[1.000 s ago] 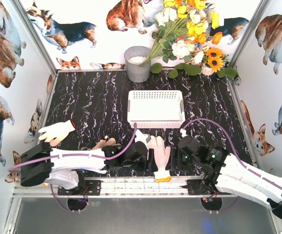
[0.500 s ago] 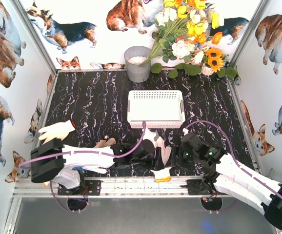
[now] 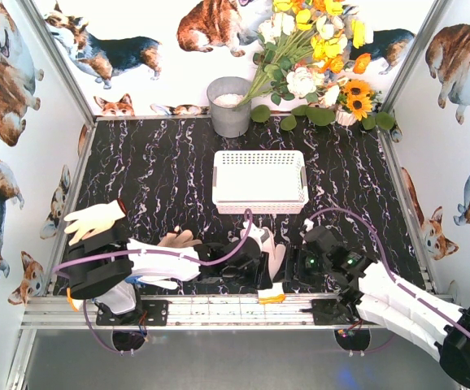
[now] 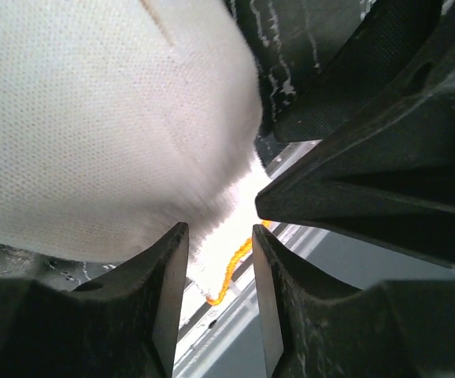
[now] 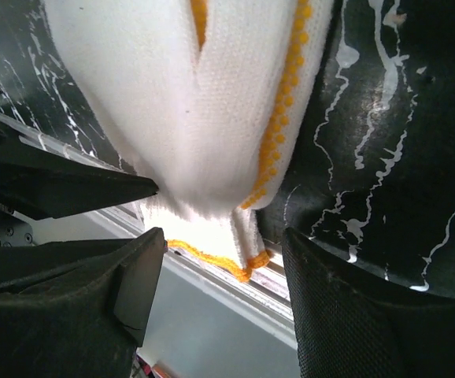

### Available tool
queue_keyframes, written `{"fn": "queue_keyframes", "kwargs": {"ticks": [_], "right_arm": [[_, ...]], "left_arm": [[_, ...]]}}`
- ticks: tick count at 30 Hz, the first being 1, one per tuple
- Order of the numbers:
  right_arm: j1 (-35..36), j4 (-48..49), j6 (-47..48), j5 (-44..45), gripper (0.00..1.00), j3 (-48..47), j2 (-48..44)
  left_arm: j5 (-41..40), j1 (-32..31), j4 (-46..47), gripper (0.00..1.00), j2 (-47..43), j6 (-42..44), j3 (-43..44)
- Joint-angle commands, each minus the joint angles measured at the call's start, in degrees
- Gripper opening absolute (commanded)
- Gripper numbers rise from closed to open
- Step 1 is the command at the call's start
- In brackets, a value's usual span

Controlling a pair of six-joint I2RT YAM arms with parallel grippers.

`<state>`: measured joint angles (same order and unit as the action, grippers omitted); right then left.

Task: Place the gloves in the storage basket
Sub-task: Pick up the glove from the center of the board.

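A cream-white glove [image 3: 274,258] with an orange-edged cuff lies at the near table edge between my two grippers, its cuff over the metal rail. My left gripper [image 3: 258,262] is at its left side. In the left wrist view the glove [image 4: 94,118] fills the upper left, and the jaws of my left gripper [image 4: 220,236] stand narrowly apart round the cuff end. My right gripper [image 5: 223,240] is wide open and straddles the cuff of the glove [image 5: 212,118]. The white storage basket [image 3: 259,159] stands just behind. A second glove [image 3: 95,219] lies far left. A third glove [image 3: 178,238] lies partly under my left arm.
A grey metal bucket [image 3: 229,110] stands at the back, with a bunch of flowers [image 3: 316,57] to its right. The metal rail [image 3: 219,305] runs along the near table edge. Printed walls close in the sides.
My left arm has swung right, bringing its gripper against the middle glove and covering part of it. My right gripper has shifted slightly right and toward the near table edge.
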<state>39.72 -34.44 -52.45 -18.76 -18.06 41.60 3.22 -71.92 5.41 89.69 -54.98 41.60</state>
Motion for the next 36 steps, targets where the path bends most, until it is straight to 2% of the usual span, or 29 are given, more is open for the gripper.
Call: {"fn": "queue_keyframes", "kwargs": {"ticks": [1, 9, 15, 25, 28, 32, 36], "right_arm": [[-0.26, 7.33, -2.35, -2.19, 0.63, 2.3, -0.6], [-0.26, 9.99, -5.45, -3.29, 0.62, 6.13, -3.1], [-0.26, 12.59, -8.72, -7.85, 0.6, 9.91, -5.16], [-0.26, 18.06, -12.25, -11.15, 0.55, 14.39, -8.23], [-0.26, 20.19, -13.13, -11.26, 0.47, 15.0, -8.31], [-0.26, 22.76, -14.78, -11.47, 0.27, 15.32, -8.18], [-0.24, 22.57, -16.05, -10.94, 0.12, 13.47, -9.47]], "left_arm": [[1.45, 0.54, 2.48, 0.32, 1.65, 1.76, -0.75], [2.49, 0.55, 4.59, 0.31, 2.7, 0.29, -2.97], [2.1, 0.65, 0.36, 0.31, 3.01, 1.19, -1.59], [-0.91, 0.69, -1.15, 0.3, -0.58, 0.41, -3.12], [-1.48, 0.64, -1.73, 0.31, -1.07, 0.92, -2.93], [-2.51, 0.65, -2.12, 0.3, -2.12, 1.87, -2.98], [-4.59, 0.53, -4.06, 0.3, -4.84, 5.93, -1.72]]}}
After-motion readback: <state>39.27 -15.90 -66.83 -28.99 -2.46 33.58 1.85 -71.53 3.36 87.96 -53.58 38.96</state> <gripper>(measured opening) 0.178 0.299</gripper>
